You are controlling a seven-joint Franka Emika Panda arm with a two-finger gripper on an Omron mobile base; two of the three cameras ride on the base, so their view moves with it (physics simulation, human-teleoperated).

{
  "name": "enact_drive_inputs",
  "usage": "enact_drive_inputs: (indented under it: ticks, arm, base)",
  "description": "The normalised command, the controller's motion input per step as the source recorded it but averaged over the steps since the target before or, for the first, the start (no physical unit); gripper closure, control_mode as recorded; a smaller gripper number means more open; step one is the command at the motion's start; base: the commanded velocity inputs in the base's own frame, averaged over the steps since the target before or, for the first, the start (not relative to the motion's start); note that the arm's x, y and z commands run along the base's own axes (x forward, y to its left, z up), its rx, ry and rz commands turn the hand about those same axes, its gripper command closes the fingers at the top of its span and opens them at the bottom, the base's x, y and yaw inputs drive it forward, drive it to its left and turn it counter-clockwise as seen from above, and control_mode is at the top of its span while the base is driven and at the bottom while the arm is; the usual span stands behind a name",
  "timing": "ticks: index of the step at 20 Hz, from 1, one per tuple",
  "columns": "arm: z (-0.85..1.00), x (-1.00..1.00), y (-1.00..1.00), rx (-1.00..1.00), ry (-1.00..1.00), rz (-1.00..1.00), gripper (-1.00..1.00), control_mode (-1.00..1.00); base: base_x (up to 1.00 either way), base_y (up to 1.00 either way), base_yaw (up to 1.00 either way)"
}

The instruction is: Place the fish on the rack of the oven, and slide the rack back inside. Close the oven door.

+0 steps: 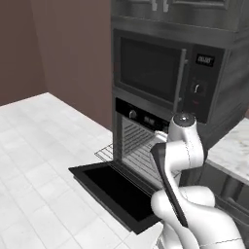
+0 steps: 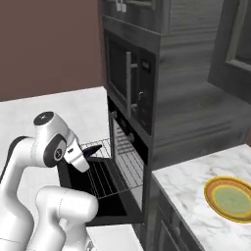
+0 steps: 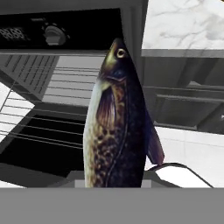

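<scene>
Brown walls and pale floor tiles framed the oven [image 1: 146, 141]; its oven door [image 1: 109, 187] lay dropped open, the rack [image 2: 105, 169] slid out above it. My end effector [image 2: 88, 153] was clamped on the fish [image 3: 116, 127], held above the rack, beside the marble counter [image 2: 196, 196].

We see the fish [image 3: 117, 127] standing upright in the middle of the hand view, head up with its yellow-ringed eye near the top, its lower body cut off by the bottom of the picture. Behind it to the left lies the pulled-out rack [image 3: 30, 124] over the lowered oven door [image 3: 41, 151], below the oven [image 3: 65, 30] control strip with a round knob [image 3: 53, 34]. At upper right is a marble counter [image 3: 183, 26].
</scene>
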Motion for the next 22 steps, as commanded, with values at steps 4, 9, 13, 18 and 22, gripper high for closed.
enact_drive_inputs:
  ticks: [4, 9, 13, 18, 22]
  arm:
    - [0.0, 0.0, 0.0, 0.0, 0.0, 0.0, 1.0, 1.0]
    - [0.0, 0.0, 0.0, 0.0, 0.0, 0.0, 1.0, 1.0]
    - [0.0, 0.0, 0.0, 0.0, 0.0, 0.0, 1.0, 1.0]
    - [0.0, 0.0, 0.0, 0.0, 0.0, 0.0, 1.0, 1.0]
    - [0.0, 0.0, 0.0, 0.0, 0.0, 0.0, 1.0, 1.0]
  base:
    - [0.17, -0.12, 0.37]
    - [0.16, -0.37, 0.23]
    - [0.13, -0.39, 0.17]
    - [0.31, -0.18, 0.12]
    - [0.46, 0.0, 0.07]
